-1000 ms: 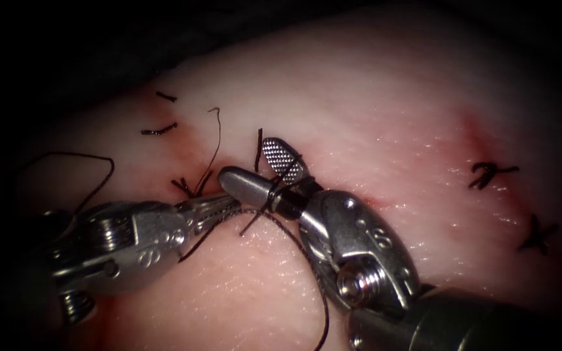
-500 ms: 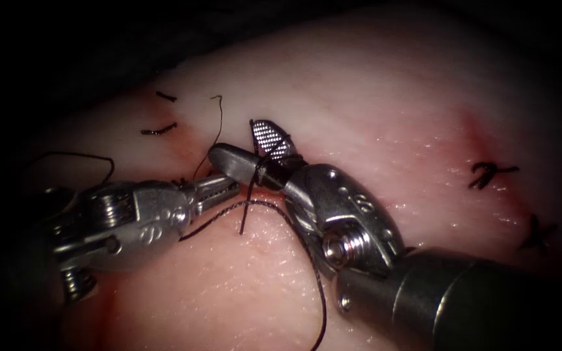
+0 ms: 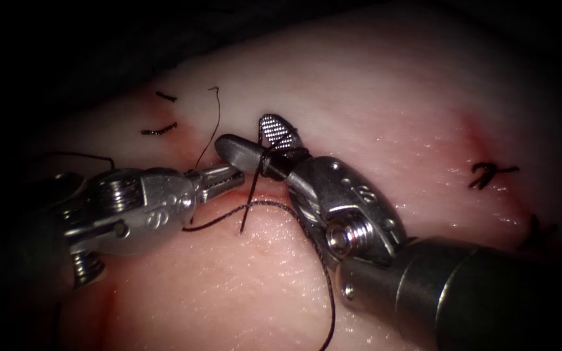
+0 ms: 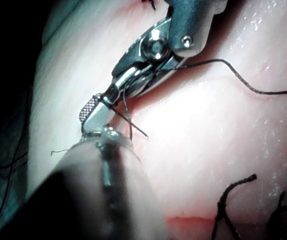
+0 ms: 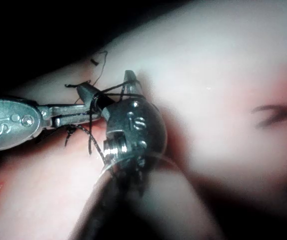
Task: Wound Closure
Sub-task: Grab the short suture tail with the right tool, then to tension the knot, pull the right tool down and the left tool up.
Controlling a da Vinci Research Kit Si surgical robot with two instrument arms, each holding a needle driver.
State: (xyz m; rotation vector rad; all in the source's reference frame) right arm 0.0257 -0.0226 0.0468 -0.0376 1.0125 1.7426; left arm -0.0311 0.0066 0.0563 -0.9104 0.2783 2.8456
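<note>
Since a second ago my open right pincer [image 3: 255,140], thread [image 3: 255,188] looped round it, has risen from the cut [image 3: 261,195] while my left pincer [image 3: 226,177] grips thread for knotting, I judge.

The left claw [image 3: 219,181] is polished silver metal, narrow and ridged along its inner faces. Behind it sits a rounded steel wrist housing stamped "S", with a threaded screw and a small round hole. The right claw [image 3: 255,144] shows one smooth rounded blade and one cross-hatched gripping face. Behind it, a domed steel housing carries a slotted screw head, then a dark matte cylindrical shaft.
</note>
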